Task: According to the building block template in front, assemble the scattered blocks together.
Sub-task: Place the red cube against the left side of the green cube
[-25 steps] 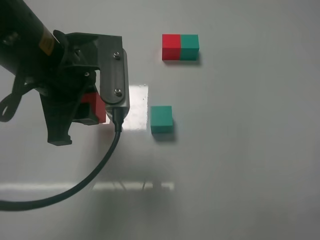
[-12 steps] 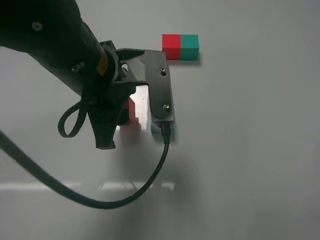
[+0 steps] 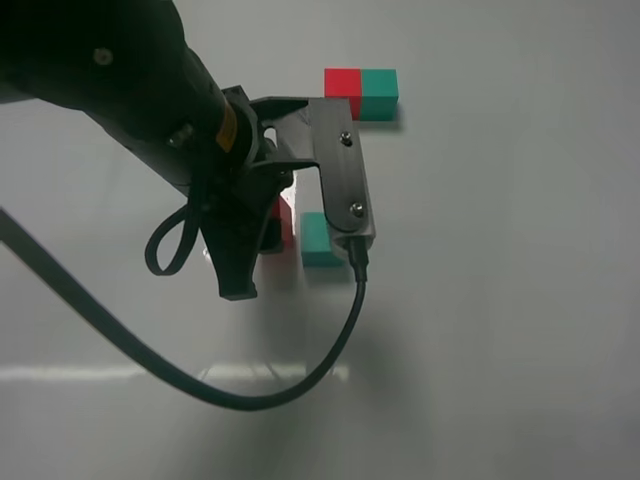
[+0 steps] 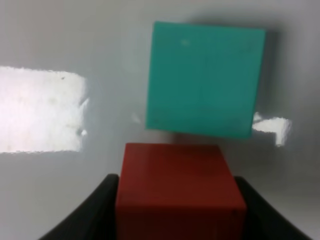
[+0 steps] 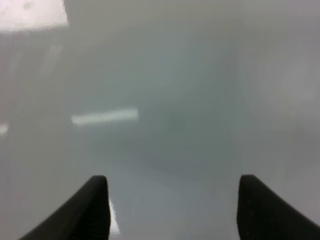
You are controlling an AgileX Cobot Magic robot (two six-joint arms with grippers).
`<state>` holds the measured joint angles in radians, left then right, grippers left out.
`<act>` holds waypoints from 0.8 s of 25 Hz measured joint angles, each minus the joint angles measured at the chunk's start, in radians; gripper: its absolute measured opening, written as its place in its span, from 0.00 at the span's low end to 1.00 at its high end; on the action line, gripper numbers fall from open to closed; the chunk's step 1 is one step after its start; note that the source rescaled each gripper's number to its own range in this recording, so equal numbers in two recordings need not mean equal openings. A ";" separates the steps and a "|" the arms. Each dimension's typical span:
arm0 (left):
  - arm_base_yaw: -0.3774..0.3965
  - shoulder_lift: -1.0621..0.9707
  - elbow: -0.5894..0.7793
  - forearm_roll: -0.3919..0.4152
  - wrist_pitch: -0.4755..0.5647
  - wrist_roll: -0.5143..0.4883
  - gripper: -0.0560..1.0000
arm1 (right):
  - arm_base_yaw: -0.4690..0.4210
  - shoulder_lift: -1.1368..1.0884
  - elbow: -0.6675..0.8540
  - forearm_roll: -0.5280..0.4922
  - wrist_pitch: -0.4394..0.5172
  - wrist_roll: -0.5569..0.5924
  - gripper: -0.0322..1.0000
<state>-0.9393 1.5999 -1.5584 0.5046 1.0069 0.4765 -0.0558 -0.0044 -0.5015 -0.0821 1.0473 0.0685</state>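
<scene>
The template (image 3: 361, 95), a joined red and teal-green bar, lies at the far middle of the table. My left gripper (image 3: 268, 232) is shut on the loose red cube (image 3: 283, 222), which shows between the fingers in the left wrist view (image 4: 179, 186). The red cube sits just left of the loose teal-green cube (image 3: 320, 240), with a narrow gap between them; the teal-green cube also shows in the left wrist view (image 4: 205, 80). My right gripper (image 5: 172, 205) is open and empty over bare table and does not show in the exterior view.
The white table (image 3: 500, 300) carries bright light reflections. The left arm's black cable (image 3: 300, 370) loops over the table in front of the blocks.
My left gripper has carried the red cube to the right, from well left of the teal-green cube to right beside it.
</scene>
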 joint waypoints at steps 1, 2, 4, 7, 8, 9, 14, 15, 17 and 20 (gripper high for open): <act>0.000 0.007 0.000 -0.002 0.000 0.000 0.05 | 0.000 0.000 0.000 0.000 0.000 0.000 0.39; 0.000 0.014 -0.001 -0.002 -0.001 0.000 0.05 | 0.000 0.000 0.000 0.000 0.000 0.000 0.39; 0.000 0.028 -0.002 -0.004 -0.005 0.000 0.05 | 0.000 0.000 0.000 0.000 0.000 0.000 0.37; 0.000 0.043 -0.002 -0.005 -0.018 0.000 0.05 | 0.000 0.000 0.000 0.000 0.000 0.000 0.36; 0.000 0.046 -0.002 -0.005 -0.024 0.000 0.05 | 0.000 0.000 0.000 0.000 0.000 0.000 0.36; 0.000 0.047 -0.002 -0.005 -0.030 0.000 0.05 | 0.000 0.000 0.000 0.000 0.000 0.000 0.36; 0.000 0.051 -0.002 -0.008 -0.063 -0.001 0.05 | 0.000 0.000 0.000 0.000 0.000 0.000 0.36; 0.000 0.051 -0.002 -0.009 -0.065 -0.001 0.05 | 0.000 0.000 0.000 0.000 0.000 0.000 0.36; 0.000 0.051 -0.003 -0.015 -0.065 -0.001 0.05 | 0.000 0.000 0.000 0.000 0.000 0.000 0.36; 0.000 0.051 -0.003 -0.031 -0.064 -0.001 0.05 | 0.000 0.000 0.000 0.000 0.000 0.000 0.36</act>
<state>-0.9393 1.6508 -1.5618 0.4737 0.9430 0.4755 -0.0558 -0.0044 -0.5015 -0.0821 1.0473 0.0685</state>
